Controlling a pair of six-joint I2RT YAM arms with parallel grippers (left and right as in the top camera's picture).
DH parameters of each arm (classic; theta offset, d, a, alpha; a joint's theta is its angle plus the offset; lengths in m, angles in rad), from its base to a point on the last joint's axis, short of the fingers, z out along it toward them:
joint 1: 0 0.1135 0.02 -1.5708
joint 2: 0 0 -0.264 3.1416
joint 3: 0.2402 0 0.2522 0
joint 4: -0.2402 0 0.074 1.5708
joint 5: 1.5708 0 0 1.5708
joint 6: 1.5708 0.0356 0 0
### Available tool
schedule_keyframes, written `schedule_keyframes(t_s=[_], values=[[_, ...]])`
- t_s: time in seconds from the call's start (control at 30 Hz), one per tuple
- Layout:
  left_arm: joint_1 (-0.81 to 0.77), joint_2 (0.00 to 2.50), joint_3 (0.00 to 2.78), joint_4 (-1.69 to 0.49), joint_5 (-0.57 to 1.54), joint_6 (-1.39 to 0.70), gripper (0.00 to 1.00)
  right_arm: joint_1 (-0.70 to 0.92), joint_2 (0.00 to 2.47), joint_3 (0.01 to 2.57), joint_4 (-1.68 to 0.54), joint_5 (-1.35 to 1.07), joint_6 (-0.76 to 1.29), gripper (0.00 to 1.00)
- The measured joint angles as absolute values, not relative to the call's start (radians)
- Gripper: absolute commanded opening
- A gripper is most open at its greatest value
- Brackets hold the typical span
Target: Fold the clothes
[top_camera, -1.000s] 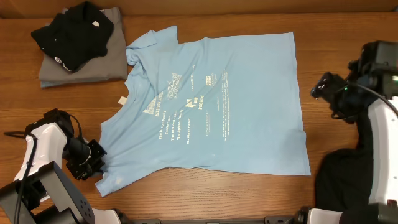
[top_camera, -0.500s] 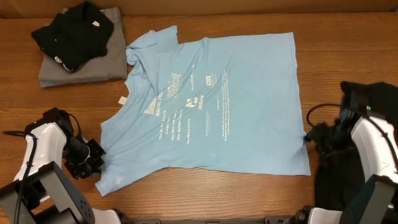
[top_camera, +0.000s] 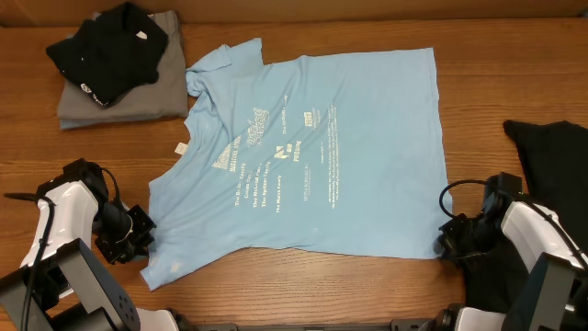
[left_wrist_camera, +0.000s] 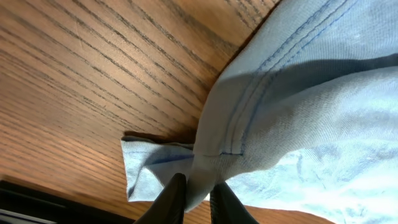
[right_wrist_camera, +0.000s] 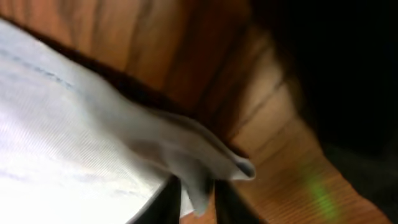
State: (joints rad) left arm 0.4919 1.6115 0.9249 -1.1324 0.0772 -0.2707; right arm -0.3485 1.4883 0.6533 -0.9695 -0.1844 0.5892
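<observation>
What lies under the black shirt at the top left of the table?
A folded grey shirt lies under the black shirt; its right and lower edges stick out. The rest of it is covered, so anything between them cannot be seen.

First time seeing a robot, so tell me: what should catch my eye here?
A light blue T-shirt lies spread across the middle of the table. The left claw pinches its near-left corner; the right claw seems to pinch the near-right one. A black shirt sits on a folded grey shirt at the far left.
</observation>
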Motion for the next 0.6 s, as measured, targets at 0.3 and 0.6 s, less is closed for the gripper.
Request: schedule_keyframes(t_s=[0.3, 0.6], values=[[0.492, 1.612, 0.925, -1.13, 0.077, -0.255, 0.47, -0.408, 1.483, 0.797, -1.18, -0.07, 0.608, 0.04], [0.492, 1.612, 0.926, -1.119, 0.078, -0.231, 0.57, -0.546, 1.367, 0.842, -1.24, -0.036, 0.659, 0.04]])
